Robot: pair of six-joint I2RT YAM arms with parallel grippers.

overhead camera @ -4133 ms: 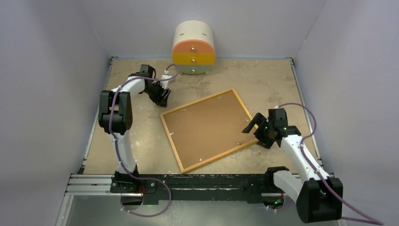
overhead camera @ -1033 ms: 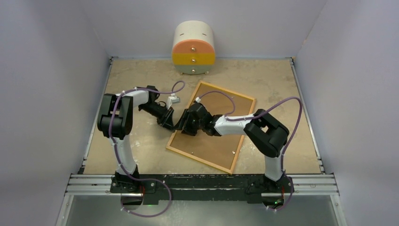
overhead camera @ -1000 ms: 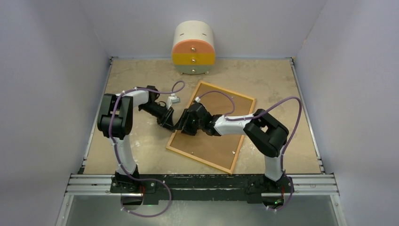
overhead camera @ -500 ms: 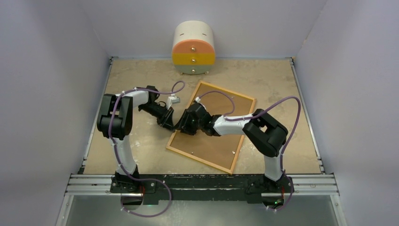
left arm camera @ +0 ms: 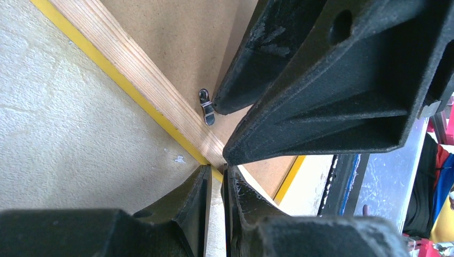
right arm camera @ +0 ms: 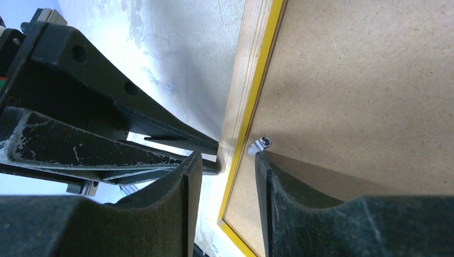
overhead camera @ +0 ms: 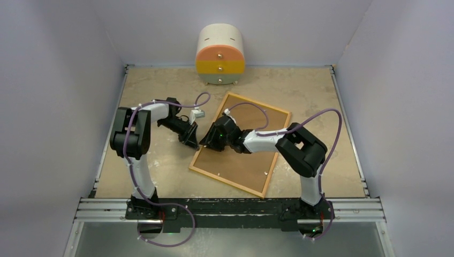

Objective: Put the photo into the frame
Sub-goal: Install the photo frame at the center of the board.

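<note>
Your left hand (left arm camera: 217, 170) grips the frame (left arm camera: 134, 80); your right hand (right arm camera: 225, 156), part-open astride its edge, could skid off the tiny clip (right arm camera: 259, 143) by its fingertip.

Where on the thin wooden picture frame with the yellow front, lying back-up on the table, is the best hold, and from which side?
The thin yellow-fronted wooden frame lies flat, its brown backing board filling the middle, so I'd pinch the left rail from outside, fingers low; the left gripper grips there.
</note>
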